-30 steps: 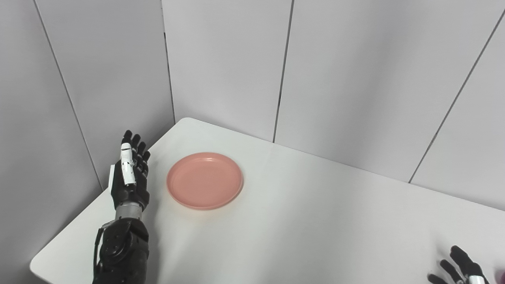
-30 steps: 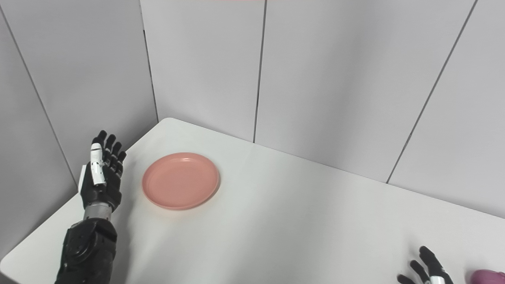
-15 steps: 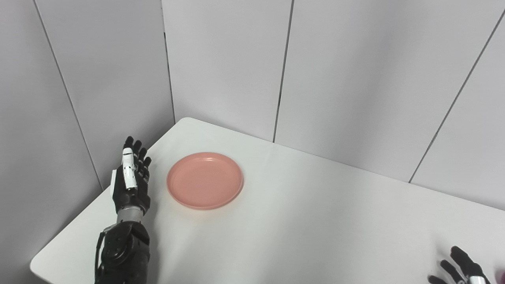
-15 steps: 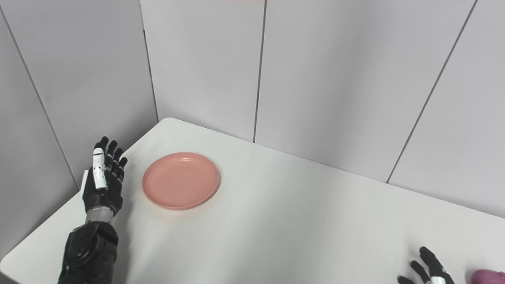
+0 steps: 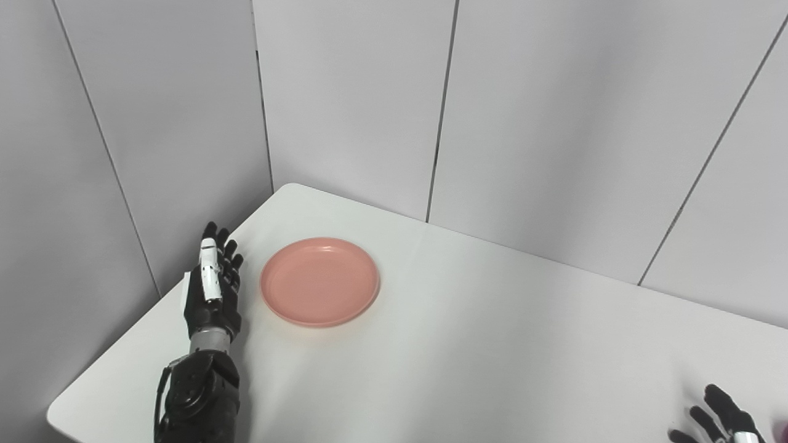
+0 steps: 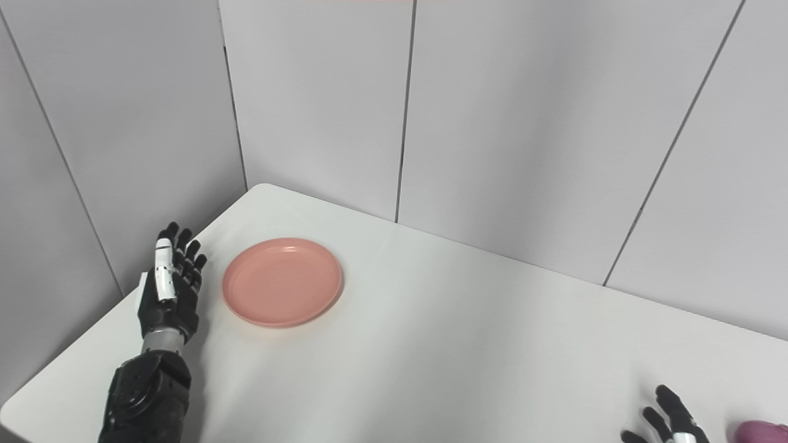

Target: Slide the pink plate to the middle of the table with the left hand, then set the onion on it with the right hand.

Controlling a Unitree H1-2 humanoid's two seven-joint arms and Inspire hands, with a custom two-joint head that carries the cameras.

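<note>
The left hand (image 5: 212, 289) has come closer to the pink plate (image 5: 319, 281) in the last second. It was out by the left edge of the table (image 5: 468, 344), and now it stands just beside the plate's left rim, not touching it yet. Its fingers are straight and a little apart, pointing to the far side, and it holds nothing. This looks like the hand getting ready to push, so the slide has probably not started. The plate itself has not moved. It lies flat on the far left part of the table, well away from the middle. It is round, smooth and empty, with a low rim, and it would likely glide easily on the white top. The right hand (image 6: 668, 418) waits at the near right corner, only partly in view, with its fingers spread and nothing in them. Just to its right is a small pink-purple thing at the picture's edge (image 6: 760, 431), maybe the onion, but too little shows to be sure.
</note>
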